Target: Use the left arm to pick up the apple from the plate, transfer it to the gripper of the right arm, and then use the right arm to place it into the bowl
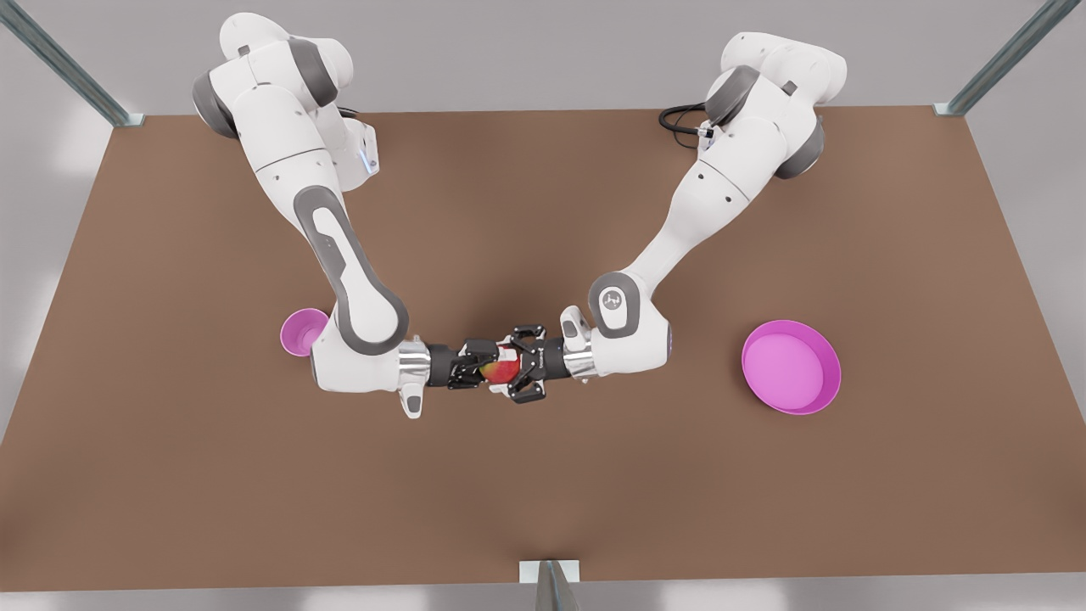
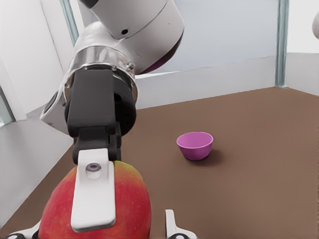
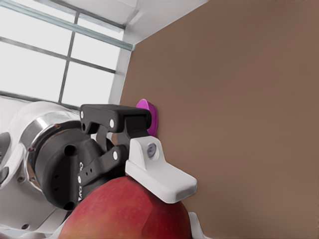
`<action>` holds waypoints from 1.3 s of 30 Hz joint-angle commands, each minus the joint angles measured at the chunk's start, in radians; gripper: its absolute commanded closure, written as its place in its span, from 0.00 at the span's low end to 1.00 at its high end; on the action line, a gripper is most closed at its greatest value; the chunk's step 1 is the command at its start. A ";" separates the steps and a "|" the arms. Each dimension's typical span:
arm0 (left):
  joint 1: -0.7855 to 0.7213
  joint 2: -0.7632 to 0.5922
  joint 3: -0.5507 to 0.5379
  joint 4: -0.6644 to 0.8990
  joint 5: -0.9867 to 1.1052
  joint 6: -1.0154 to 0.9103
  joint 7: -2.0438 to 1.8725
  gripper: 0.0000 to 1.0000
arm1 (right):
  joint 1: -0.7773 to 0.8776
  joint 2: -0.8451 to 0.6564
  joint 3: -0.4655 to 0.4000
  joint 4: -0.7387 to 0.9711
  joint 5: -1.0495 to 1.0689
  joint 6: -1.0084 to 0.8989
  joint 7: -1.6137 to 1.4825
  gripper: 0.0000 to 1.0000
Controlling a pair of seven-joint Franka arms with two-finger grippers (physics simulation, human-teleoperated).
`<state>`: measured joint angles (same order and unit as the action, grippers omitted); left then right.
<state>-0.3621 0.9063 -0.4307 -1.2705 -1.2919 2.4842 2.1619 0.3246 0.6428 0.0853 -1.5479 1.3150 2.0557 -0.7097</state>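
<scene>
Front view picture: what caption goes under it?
Handover: right gripper grips the apple, left gripper open around it, between bowl and plate.

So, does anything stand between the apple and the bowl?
Nothing visible on the table does. The apple hangs in the right gripper's shut jaws; the bowl sits just beyond that arm's wrist. The left gripper's open jaws flank the apple and should back off first.

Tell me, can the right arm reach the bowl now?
Probably yes: the bowl stands open close beside that arm, but the right end effector and the left end effector both meet at the apple.
</scene>
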 commanded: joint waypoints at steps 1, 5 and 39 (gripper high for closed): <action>0.000 -0.001 0.000 0.000 -0.003 -0.004 -0.008 0.00 | -0.001 -0.002 0.001 0.002 -0.007 0.004 0.012 0.36; 0.012 -0.007 0.000 -0.003 0.005 -0.005 -0.011 0.00 | -0.030 -0.002 -0.001 -0.008 -0.016 -0.037 0.001 0.36; 0.242 -0.797 0.490 -0.213 1.310 -0.889 -2.188 0.00 | -0.546 -0.270 -0.001 -0.489 -0.844 -0.080 -0.237 0.36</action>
<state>-0.1196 0.1090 0.0597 -1.4841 0.0184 1.6052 0.6218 -0.2192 0.3737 0.0839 -2.0286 0.4839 1.9590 -0.8044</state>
